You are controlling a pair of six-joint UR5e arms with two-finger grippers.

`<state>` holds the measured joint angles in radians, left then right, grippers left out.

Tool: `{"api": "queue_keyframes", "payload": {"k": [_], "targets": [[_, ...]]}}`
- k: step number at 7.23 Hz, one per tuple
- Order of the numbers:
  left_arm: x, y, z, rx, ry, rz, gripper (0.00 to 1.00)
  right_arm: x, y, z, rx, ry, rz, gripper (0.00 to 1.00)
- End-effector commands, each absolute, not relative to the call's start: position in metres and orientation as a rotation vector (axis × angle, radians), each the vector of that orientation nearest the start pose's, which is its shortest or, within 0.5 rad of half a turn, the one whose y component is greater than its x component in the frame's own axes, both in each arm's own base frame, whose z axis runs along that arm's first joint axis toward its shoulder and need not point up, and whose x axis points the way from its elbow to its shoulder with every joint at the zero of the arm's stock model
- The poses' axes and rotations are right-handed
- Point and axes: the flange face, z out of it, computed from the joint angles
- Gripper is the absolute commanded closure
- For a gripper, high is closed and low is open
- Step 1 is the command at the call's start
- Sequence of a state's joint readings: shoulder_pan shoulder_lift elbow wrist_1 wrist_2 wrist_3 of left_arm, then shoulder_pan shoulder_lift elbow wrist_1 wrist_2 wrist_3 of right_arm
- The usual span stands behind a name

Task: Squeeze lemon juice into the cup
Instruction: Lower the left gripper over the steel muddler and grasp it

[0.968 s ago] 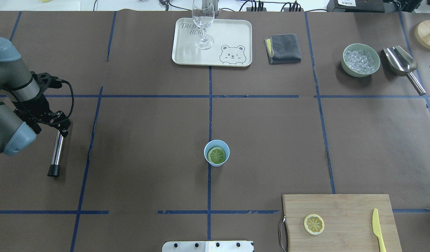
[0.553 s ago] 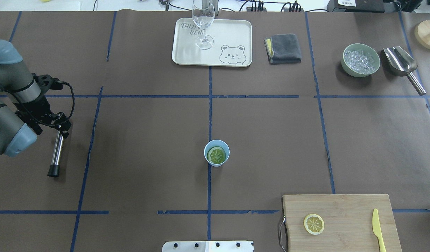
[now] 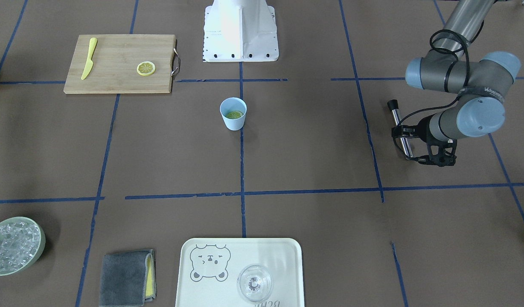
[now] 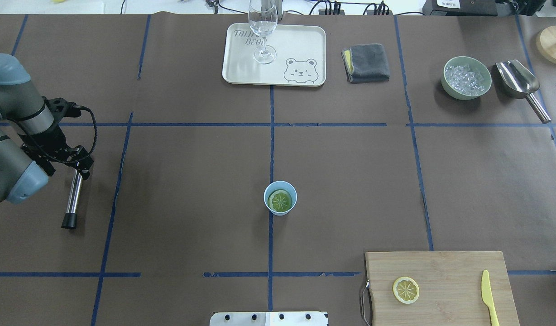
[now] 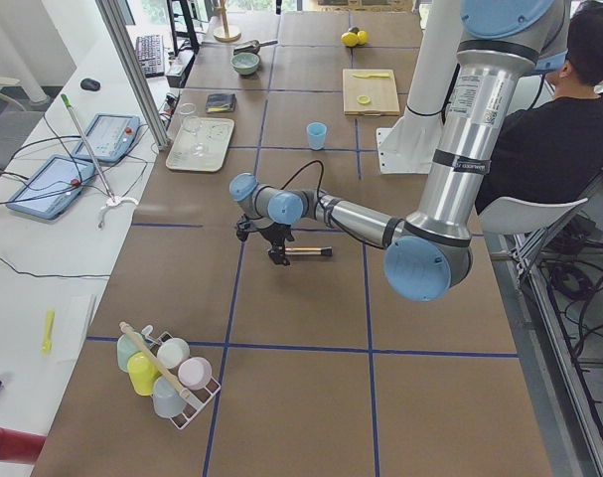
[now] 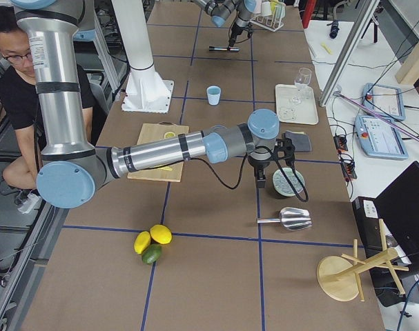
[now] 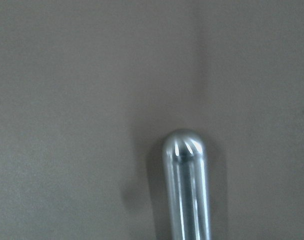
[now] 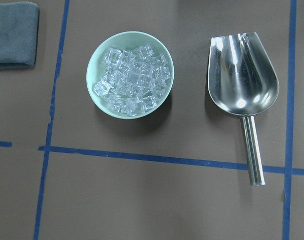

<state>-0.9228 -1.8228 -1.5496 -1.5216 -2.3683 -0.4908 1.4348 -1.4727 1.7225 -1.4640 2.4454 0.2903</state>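
Thin green lime slice (image 4: 280, 201) is lying inside the small pale blue tumbler (image 3: 233, 122), standing mid-table (image 4: 350, 181). Left end effector (image 4: 80, 166) is hanging over a steel rod (image 4: 72, 199), right end effector (image 6: 260, 179) above a green ice bowl (image 6: 289, 183); both are open.

The small tapered tumbler (image 4: 280, 212) is coloured pale blue; the thin round lemon slice (image 4: 280, 201) is marked yellow with pale spokes; the brown paper table covering (image 4: 192, 181) is gridded with blue tape.
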Motion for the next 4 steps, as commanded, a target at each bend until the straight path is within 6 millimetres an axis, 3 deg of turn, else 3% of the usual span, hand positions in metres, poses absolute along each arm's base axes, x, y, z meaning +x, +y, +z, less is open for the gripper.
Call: {"api": "queue_keyframes", "payload": {"k": [1, 4], "targets": [[0.3138, -0.5153, 0.5283, -0.278, 0.764, 0.219, 0.0, -0.0164, -0.5433, 0.5169, 0.144, -0.913, -0.023, 0.0], [0.3122, -0.5144, 0.5306, -0.28, 0.766, 0.219, 0.0, -0.0158, -0.5442, 0.5144, 0.149, -0.915, -0.026, 0.0]]}}
